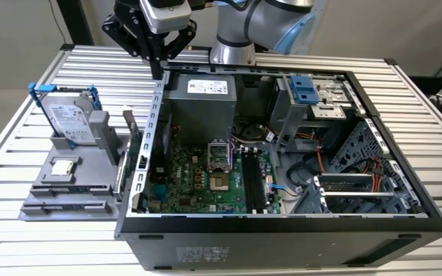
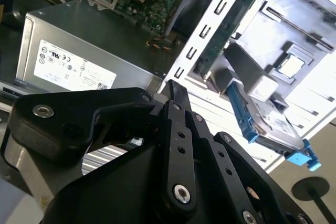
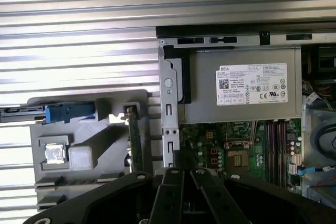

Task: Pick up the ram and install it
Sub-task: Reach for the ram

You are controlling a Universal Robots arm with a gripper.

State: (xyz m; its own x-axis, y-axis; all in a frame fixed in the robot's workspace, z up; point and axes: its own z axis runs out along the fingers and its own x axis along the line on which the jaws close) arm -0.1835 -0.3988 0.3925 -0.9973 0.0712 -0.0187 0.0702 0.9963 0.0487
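An expansion card was seen standing on edge in the grey holder (image 3: 100, 129), below the jaws and just to one side, not yet grasped. The gripper (image 3: 178, 157) was clenched on nothing, directly above the case wall (image 3: 169, 114). If lowered so, that wall could be struck or the thin card toppled. Farther off, the hard drive (image 1: 69, 119) could be mistaken for the ram.

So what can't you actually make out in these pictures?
Expansion card: edge-on in the first wrist view, so its face is hidden.
Memory slots: too small in the exterior view to judge their latches.
Robot arm: cut off by the exterior view's top edge.
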